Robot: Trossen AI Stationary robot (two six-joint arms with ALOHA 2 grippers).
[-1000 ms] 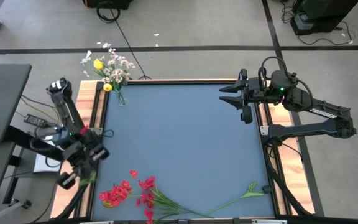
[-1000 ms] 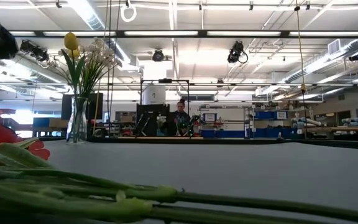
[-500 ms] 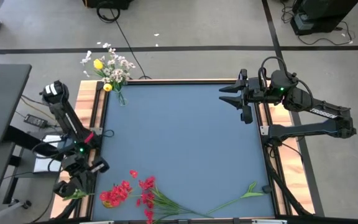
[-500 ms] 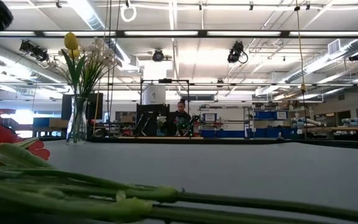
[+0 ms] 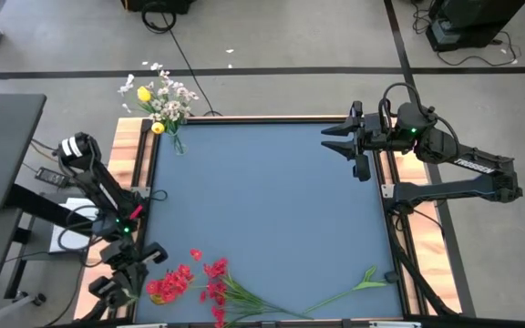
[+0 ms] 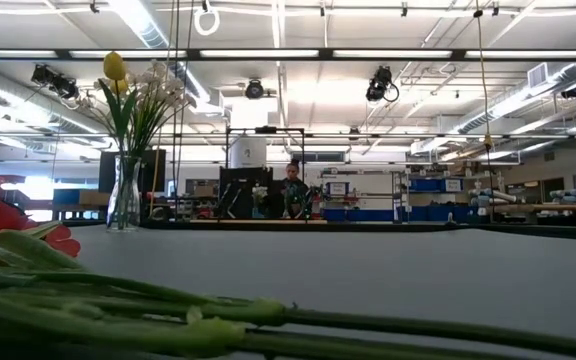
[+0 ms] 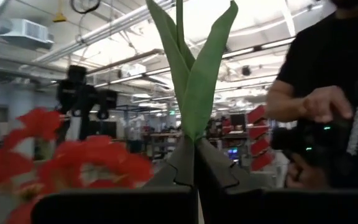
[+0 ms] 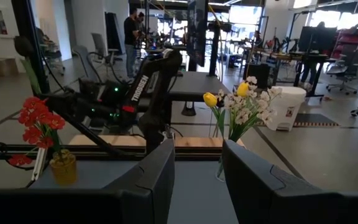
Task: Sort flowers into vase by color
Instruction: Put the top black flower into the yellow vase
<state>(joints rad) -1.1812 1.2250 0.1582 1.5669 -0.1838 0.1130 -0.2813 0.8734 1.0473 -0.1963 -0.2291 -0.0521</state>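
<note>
Loose red blossom clusters point(image 5: 185, 282) with long green stems point(image 5: 272, 305) lie along the table's near edge; their stems point(image 6: 168, 320) fill the low view's foreground. A glass vase point(image 5: 176, 141) at the far left corner holds white sprays and yellow buds point(image 5: 162, 100), also visible from the right wrist point(image 8: 238, 109). In that same view a red sprig point(image 8: 39, 115) stands in a small yellowish pot point(image 8: 63, 167) by the left arm. My left gripper point(image 5: 121, 290) is at the near left corner, shut on green leaves. My right gripper point(image 5: 328, 139) hovers open over the far right. My left gripper point(image 7: 194, 155) pinches a pair of green leaves point(image 7: 194, 118) by their base between its two shut fingers. The leaves stand up past the fingertips, fanning apart. Red blossoms point(image 7: 73, 162) show just beside the fingers; whether they touch them, I cannot tell.
The blue mat point(image 5: 262, 200) lies bare between the vase and the loose flowers. A wooden rim point(image 5: 135, 164) borders the table. A person point(image 7: 328, 106) stands close beyond the left gripper, and another point(image 6: 290, 185) far behind the table.
My left gripper has moved along the table's left edge toward the near edge, ending beside the loose red blossoms. Its dark arm has left the top left corner of the low view. The flowers and the right arm have stayed put.
</note>
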